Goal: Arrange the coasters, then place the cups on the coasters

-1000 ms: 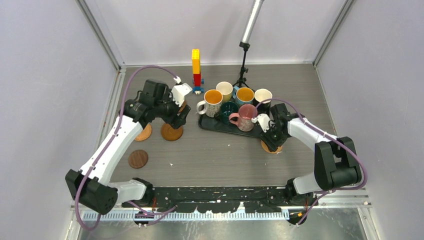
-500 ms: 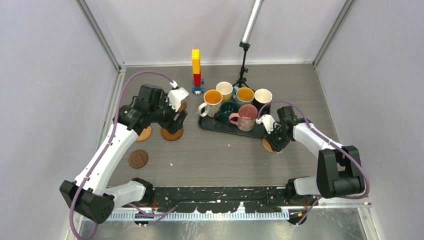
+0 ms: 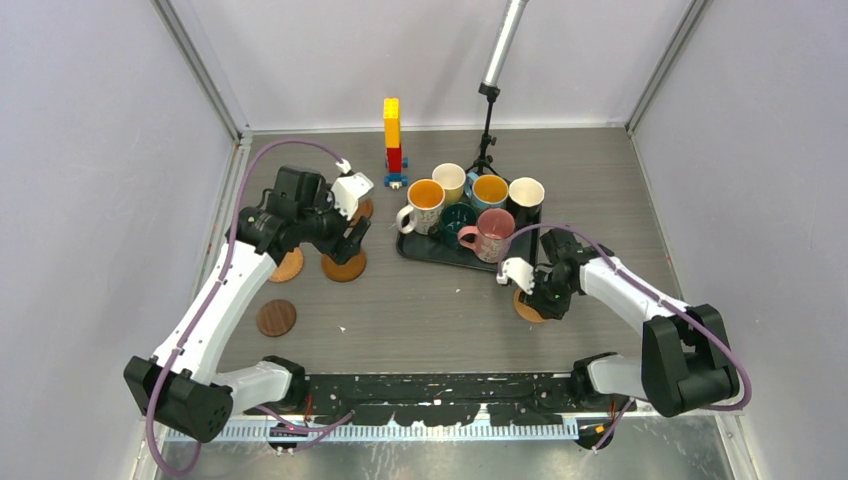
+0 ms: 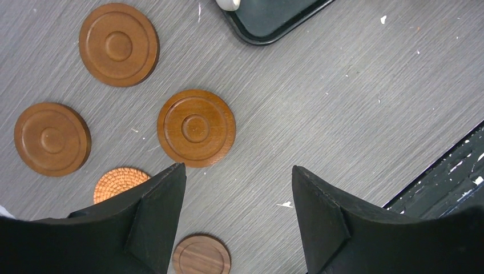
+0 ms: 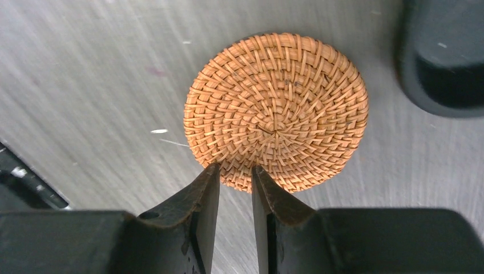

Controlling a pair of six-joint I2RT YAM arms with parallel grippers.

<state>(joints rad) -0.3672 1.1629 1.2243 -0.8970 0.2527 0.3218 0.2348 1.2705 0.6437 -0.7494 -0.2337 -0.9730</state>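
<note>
My right gripper point(image 5: 234, 171) is pinched nearly together, tips on the lower rim of the woven coaster point(image 5: 277, 108), mid-frame. My left gripper point(image 4: 237, 170) gapes apart over the counter point(image 4: 342, 85).

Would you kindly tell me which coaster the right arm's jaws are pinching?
The woven coaster by the black tray's near right corner; the others all lie left of the tray.

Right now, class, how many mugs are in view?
6, all at the black tray: cream mug, blue mug, white mug behind; patterned mug, teal mug, pink mug in front. None looks hidden.
</note>
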